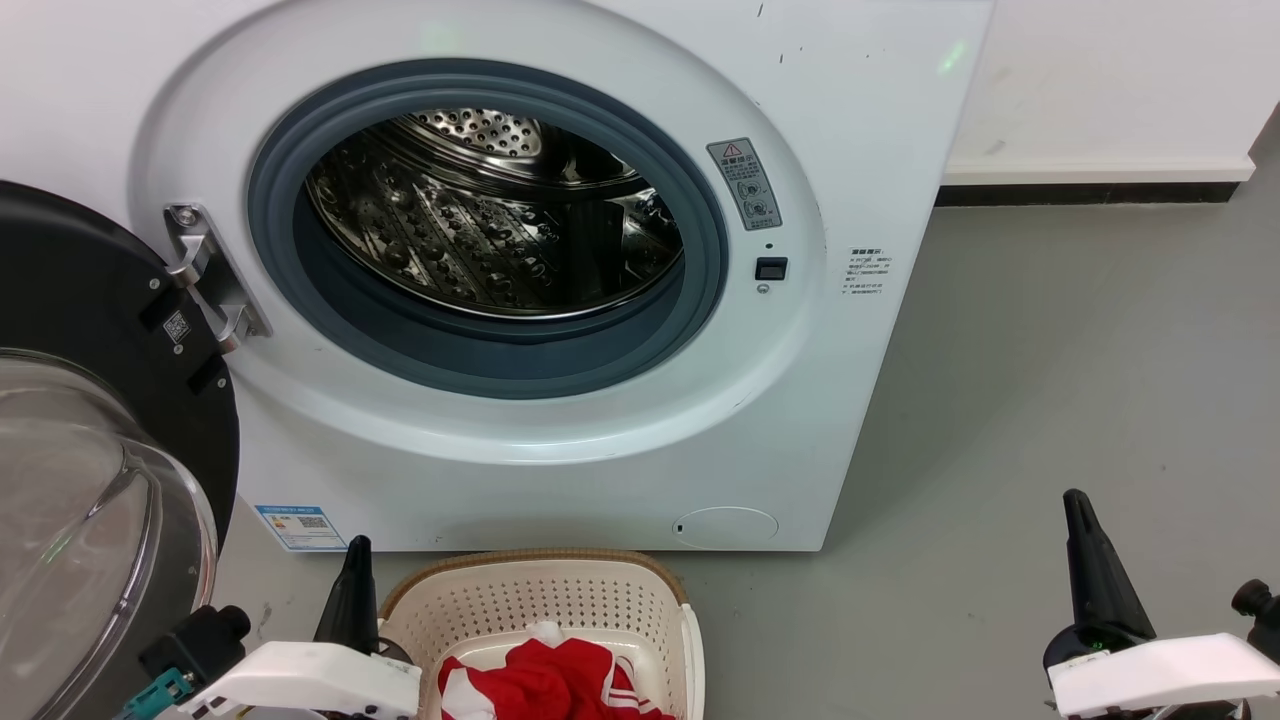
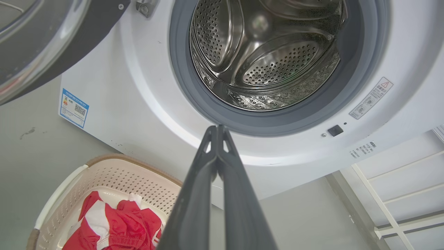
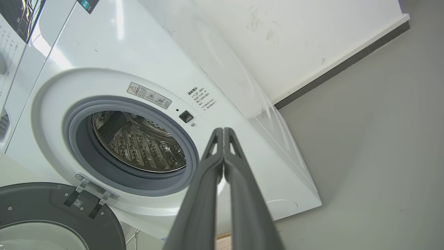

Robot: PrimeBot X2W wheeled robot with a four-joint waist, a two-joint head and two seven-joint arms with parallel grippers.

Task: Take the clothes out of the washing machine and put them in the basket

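Perforated steel drum [image 1: 470, 240] of the large white front-loading washing machine [image 1: 880, 120] looks empty; red-and-white clothes [image 1: 560, 685] lie in the cream perforated plastic basket [image 1: 530, 600] before it; left tool [image 2: 218, 132] and right tool [image 3: 223, 133] closed, holding nothing; task seems done.

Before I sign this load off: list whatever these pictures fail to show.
- Clothes, head view: cut by the bottom edge; one garment or two, unclear.
- Basket, left wrist view: one end behind the left gripper.
- Drum floor's front, head view: hidden below the grey seal.
- Warning label: print too small.
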